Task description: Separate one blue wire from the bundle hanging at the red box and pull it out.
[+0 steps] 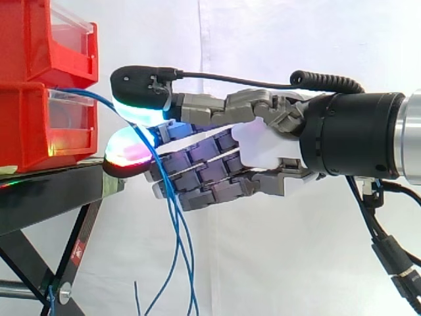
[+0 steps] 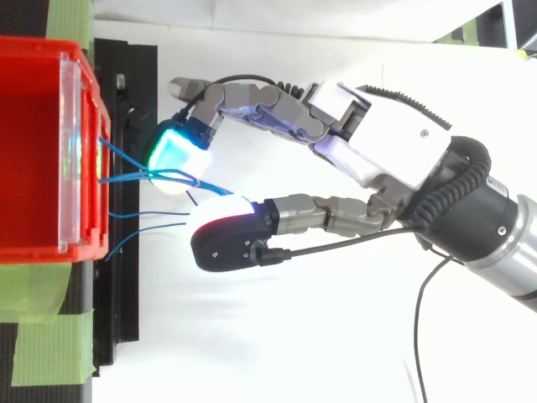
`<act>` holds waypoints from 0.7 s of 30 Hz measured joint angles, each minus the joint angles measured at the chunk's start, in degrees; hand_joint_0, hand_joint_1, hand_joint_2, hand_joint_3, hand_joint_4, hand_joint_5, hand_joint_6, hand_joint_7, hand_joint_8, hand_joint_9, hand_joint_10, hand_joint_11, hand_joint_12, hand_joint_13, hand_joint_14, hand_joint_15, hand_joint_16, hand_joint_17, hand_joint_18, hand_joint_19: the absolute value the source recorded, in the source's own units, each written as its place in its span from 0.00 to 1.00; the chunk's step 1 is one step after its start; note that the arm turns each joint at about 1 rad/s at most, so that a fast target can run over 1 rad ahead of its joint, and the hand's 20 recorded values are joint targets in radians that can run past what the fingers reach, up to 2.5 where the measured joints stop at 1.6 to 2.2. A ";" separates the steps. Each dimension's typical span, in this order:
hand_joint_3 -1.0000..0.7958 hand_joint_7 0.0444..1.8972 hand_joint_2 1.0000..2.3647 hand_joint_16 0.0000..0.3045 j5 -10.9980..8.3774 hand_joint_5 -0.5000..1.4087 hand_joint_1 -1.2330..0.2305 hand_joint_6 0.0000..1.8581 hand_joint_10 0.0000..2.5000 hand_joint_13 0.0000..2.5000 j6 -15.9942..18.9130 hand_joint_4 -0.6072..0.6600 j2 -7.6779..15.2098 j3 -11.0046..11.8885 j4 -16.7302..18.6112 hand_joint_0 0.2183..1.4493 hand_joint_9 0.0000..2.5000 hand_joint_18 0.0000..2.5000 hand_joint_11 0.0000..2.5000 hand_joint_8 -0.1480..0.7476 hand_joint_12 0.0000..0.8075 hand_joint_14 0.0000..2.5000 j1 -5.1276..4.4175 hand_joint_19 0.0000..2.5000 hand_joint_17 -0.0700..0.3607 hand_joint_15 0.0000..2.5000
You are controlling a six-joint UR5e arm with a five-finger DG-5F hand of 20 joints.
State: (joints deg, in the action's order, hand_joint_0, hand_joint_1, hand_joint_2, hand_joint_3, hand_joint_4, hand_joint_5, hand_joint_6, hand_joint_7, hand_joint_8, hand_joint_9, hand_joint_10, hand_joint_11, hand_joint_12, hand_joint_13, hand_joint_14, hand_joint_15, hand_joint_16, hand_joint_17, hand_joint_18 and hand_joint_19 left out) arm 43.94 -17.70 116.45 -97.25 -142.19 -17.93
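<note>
A bundle of thin blue wires leaves the front of the lower red bin and hangs down past the stand's edge. From above, the wires fan out of the red bin and two of them converge toward my hand. My hand reaches in from the right. A cyan-green pad sits above and a red-pink pad below, still apart with blue wire between them, just in front of the bin. The other fingers lie curled beneath. Two more strands run loose below the gap.
A second red bin is stacked on the lower one. Both rest on a black stand with slanted legs. Green tape marks the surface beside the stand. A white curtain hangs behind.
</note>
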 measured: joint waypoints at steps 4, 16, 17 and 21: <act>0.29 0.50 0.00 0.18 -0.03 0.18 0.35 0.36 0.00 0.07 0.29 0.70 0.00 0.19 0.00 0.31 0.11 0.09 0.00 0.51 0.47 0.00 0.00 0.02 0.45 0.06; 0.31 0.47 0.00 0.18 -0.09 0.18 0.33 0.39 0.00 0.09 0.47 0.69 0.00 0.94 -0.12 0.32 0.12 0.11 0.00 0.52 0.48 0.00 -0.19 0.01 0.45 0.05; 0.31 0.46 0.00 0.18 -0.09 0.18 0.33 0.40 0.00 0.09 0.47 0.69 0.00 0.94 -0.10 0.33 0.12 0.11 0.00 0.52 0.48 0.00 -0.22 0.02 0.45 0.05; 0.32 0.46 0.00 0.18 -0.09 0.18 0.32 0.41 0.00 0.09 0.47 0.69 0.00 0.94 -0.06 0.33 0.12 0.12 0.00 0.52 0.48 0.00 -0.32 0.02 0.45 0.05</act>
State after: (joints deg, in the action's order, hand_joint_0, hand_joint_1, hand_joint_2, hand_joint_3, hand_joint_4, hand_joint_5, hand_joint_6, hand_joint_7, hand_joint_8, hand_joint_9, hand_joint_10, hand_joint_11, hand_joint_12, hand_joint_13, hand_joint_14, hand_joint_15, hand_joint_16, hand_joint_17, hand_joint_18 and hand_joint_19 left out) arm 43.86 -17.23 116.46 -96.31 -142.25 -18.25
